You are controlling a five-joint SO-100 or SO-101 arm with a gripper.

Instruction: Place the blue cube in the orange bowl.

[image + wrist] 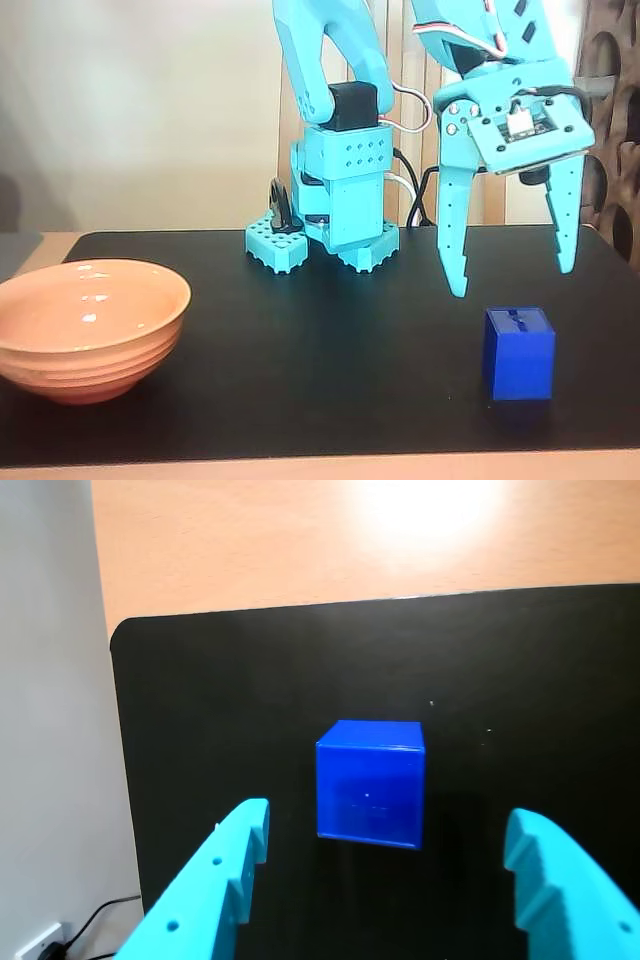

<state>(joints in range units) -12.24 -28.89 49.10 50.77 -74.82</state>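
The blue cube (519,352) rests on the black mat at the front right in the fixed view. In the wrist view the cube (370,783) lies centred ahead of the fingers. My turquoise gripper (513,278) hangs open just above and slightly behind the cube, fingertips pointing down, holding nothing. In the wrist view the gripper (390,840) shows its two fingers spread wide on either side of the cube. The orange bowl (86,328) stands empty at the front left of the mat, far from the gripper.
The arm's turquoise base (330,215) stands at the back middle of the black mat (300,350), with cables behind it. The mat lies on a wooden table (300,550). A wall is at the back.
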